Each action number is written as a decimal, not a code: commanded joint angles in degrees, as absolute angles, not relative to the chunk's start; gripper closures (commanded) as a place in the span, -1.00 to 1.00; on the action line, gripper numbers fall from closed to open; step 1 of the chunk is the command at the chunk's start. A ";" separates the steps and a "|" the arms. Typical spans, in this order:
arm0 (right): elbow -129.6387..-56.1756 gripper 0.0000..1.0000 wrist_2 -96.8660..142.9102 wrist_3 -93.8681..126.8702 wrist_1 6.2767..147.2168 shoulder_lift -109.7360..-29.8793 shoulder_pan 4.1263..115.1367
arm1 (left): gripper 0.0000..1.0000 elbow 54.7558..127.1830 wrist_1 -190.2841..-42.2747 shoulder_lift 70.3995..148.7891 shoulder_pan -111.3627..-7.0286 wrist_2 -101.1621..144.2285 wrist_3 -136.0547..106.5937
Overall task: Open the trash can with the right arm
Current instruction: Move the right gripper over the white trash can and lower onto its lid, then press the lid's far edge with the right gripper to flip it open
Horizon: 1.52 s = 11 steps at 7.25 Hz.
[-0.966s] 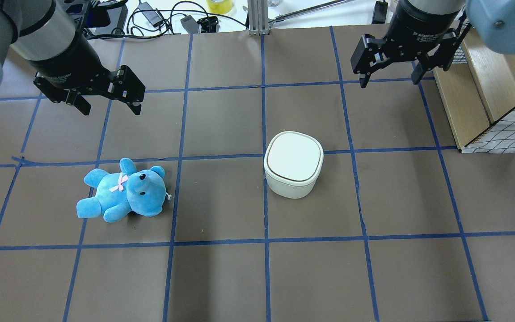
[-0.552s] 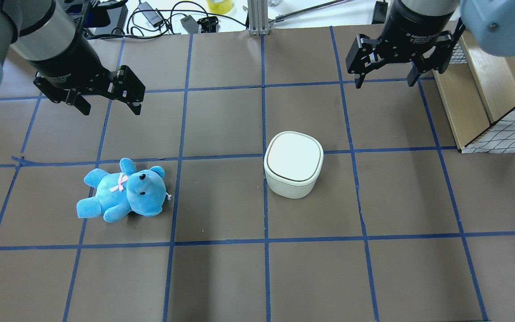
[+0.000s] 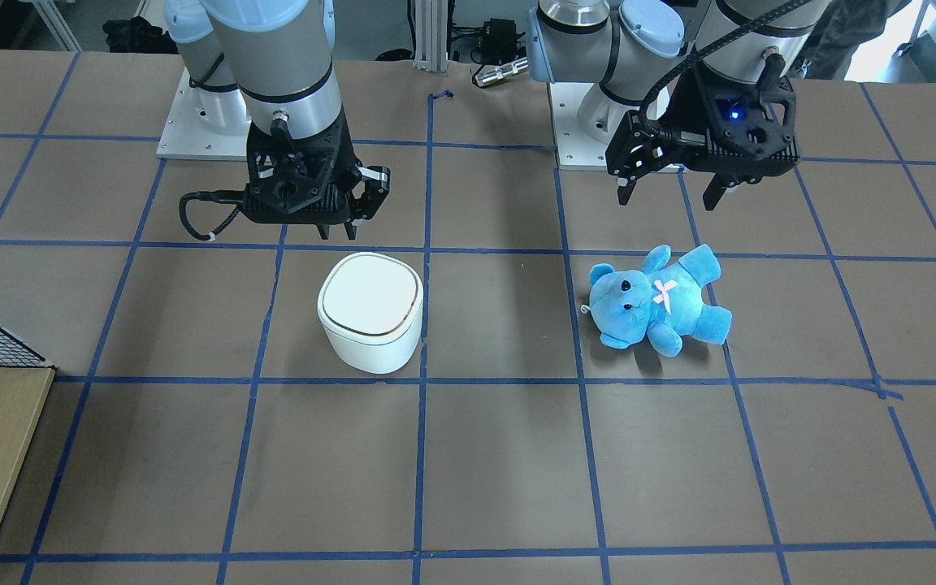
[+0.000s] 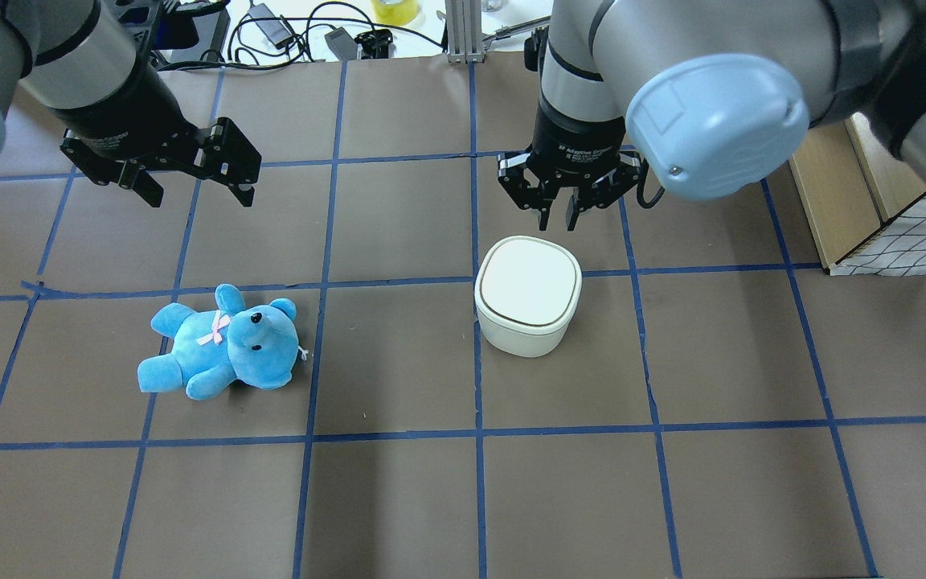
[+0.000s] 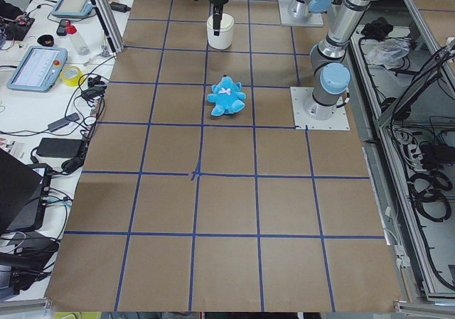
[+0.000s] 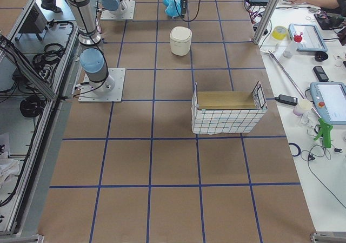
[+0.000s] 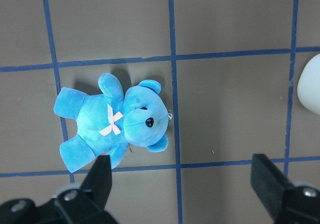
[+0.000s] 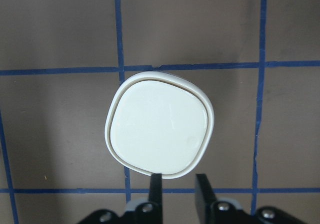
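Observation:
The white trash can [image 4: 528,293] stands near the table's middle with its flat lid down, also seen in the front view [image 3: 370,313]. My right gripper [image 4: 558,217] hovers just behind the can's far edge, fingers partly closed and holding nothing. In the right wrist view the lid [image 8: 159,131] fills the centre, and the right gripper [image 8: 178,184] sits at the lid's near edge with only a narrow gap. My left gripper [image 4: 199,197] hangs open above the table's left side, with nothing in it [image 7: 185,184].
A blue teddy bear [image 4: 222,342] lies on its back left of the can, below the left gripper. A wooden box with a wire-mesh side [image 4: 873,201] stands at the right edge. Cables and gear lie beyond the far edge.
My right arm has swung in from the back right to just behind the trash can, and its fingers have partly closed. The left arm, bear and can have not moved.

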State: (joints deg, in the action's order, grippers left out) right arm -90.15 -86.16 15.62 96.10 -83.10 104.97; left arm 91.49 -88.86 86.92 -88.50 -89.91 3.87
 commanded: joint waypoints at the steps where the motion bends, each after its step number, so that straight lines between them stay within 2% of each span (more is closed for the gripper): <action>1: -98.57 1.00 -84.99 15.21 106.91 -82.71 105.12 | -1.00 91.49 -88.86 86.92 -88.51 -89.91 3.95; 3: -103.35 1.00 -85.34 15.03 114.24 -80.87 104.77 | -1.00 91.49 -88.86 86.92 -88.51 -89.91 3.95; 11: -103.20 1.00 -86.04 16.25 114.18 -79.19 104.77 | -1.00 91.49 -88.86 86.92 -88.51 -89.91 3.95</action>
